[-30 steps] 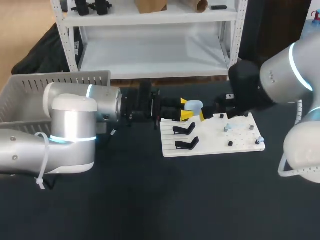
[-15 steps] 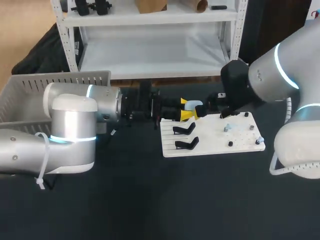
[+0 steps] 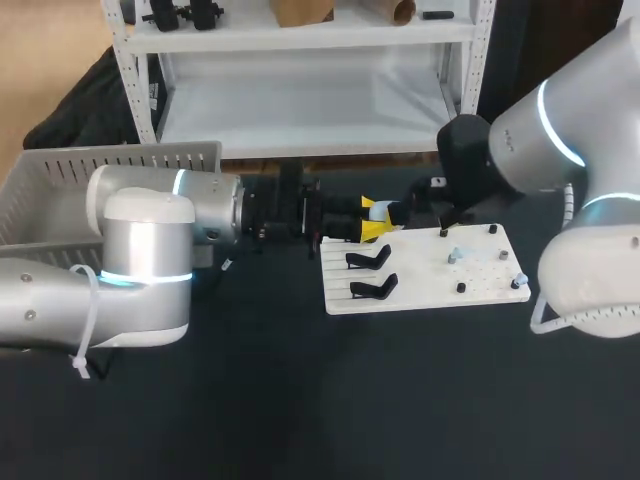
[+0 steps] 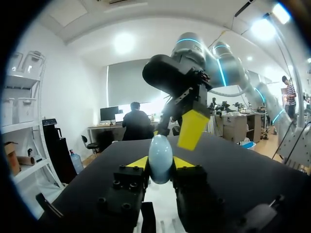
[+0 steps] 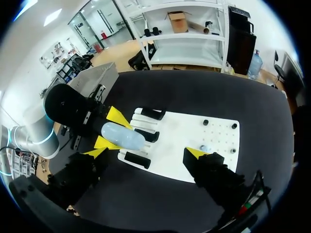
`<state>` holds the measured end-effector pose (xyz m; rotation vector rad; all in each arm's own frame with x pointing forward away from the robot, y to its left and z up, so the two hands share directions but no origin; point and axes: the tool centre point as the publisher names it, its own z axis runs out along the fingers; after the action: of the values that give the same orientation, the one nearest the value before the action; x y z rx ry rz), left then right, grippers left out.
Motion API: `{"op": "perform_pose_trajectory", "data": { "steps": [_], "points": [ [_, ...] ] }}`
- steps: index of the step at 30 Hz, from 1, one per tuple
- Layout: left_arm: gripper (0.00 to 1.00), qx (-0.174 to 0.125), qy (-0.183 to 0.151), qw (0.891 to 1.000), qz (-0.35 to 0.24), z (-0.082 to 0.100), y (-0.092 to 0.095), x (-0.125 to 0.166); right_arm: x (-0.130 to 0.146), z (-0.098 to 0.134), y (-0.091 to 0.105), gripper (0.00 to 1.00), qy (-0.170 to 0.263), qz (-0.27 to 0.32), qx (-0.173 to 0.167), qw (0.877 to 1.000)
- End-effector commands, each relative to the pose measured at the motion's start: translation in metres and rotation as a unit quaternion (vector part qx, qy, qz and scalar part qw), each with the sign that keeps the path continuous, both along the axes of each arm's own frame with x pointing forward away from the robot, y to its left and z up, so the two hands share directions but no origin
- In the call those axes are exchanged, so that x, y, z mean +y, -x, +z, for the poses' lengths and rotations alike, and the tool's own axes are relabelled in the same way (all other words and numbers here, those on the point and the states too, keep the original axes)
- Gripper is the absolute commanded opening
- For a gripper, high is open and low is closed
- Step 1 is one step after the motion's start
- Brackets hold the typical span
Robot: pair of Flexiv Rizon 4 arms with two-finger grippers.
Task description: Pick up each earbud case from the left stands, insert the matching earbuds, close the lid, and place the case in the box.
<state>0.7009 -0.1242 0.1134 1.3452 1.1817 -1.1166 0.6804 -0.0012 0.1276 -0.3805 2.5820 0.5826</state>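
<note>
A pale blue earbud case (image 4: 160, 156) lies level between the yellow tips of my left gripper (image 4: 161, 163), which is shut on it. In the head view this gripper (image 3: 372, 222) holds the case (image 3: 381, 210) over the back left corner of the white board (image 3: 480, 295). My right gripper (image 3: 408, 208) hangs just right of the case, wide open and holding nothing. From the right wrist view the case (image 5: 122, 136) lies below and ahead of the open right gripper (image 5: 145, 153). One yellow finger (image 4: 192, 128) of the right gripper shows just beyond the case.
Three black stands (image 3: 370, 260) (image 3: 374, 289) sit on the board's left half. Small pegs and earbuds (image 3: 455, 255) dot its right half. A grey slatted box (image 3: 60, 190) stands at the far left of the dark table.
The right gripper has moved a little closer to the case as its arm swung. The left arm and the case have stayed put.
</note>
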Motion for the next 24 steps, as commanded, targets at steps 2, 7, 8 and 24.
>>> {"op": "perform_pose_trajectory", "data": {
  "steps": [2,7,8,24],
  "points": [
    [0.0,-0.001,0.002,1.0,0.0,-0.001,-0.0005,0.0001,0.0023,-0.0026,-0.002,1.0,0.003,-0.005,-0.001,1.0],
    [0.0,-0.001,0.002,1.0,0.0,-0.001,-0.0005,0.0001,0.001,-0.0036,-0.0036,1.0,0.004,-0.007,0.0,1.0],
    [0.0,-0.001,0.002,1.0,0.0,-0.001,-0.0005,0.0001,0.0007,-0.0035,-0.0038,1.0,0.004,-0.007,0.0,1.0],
    [0.0,-0.001,0.002,1.0,0.0,-0.001,-0.0005,0.0001,-0.0019,-0.004,-0.0069,1.0,0.005,-0.018,-0.001,1.0]
  ]
}}
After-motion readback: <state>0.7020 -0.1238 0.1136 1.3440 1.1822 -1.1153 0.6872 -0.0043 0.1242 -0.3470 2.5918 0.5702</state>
